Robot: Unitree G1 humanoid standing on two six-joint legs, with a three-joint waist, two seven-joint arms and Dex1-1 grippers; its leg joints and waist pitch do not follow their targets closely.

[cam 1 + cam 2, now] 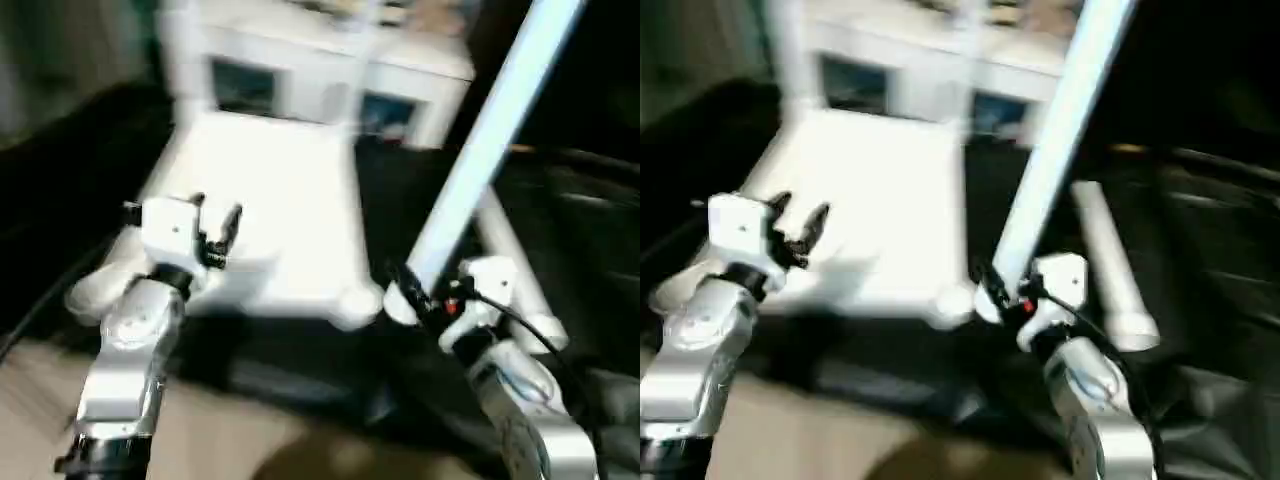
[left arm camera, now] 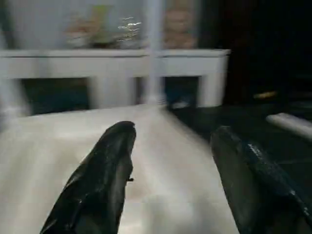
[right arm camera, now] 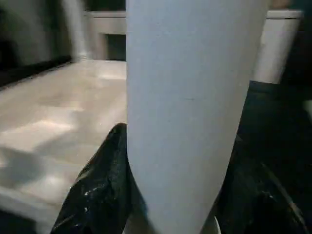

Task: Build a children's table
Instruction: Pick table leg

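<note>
White table leg [image 1: 490, 140] clamped in right gripper [image 1: 418, 292]; left gripper [image 1: 222, 232] hovers, jaws apart, empty, over tabletop [image 1: 270, 210]. Advice: align leg's end squarely with near-right corner socket [image 1: 355, 305] before pressing.

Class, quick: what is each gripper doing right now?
Left gripper: open, holding nothing, above the white tabletop.
Right gripper: closed on a white table leg, which points up.

white tabletop [image 1: 270, 210], seemingly pale-blue-tinted leg [image 1: 490, 130], black fingers [image 2: 97, 180]
</note>
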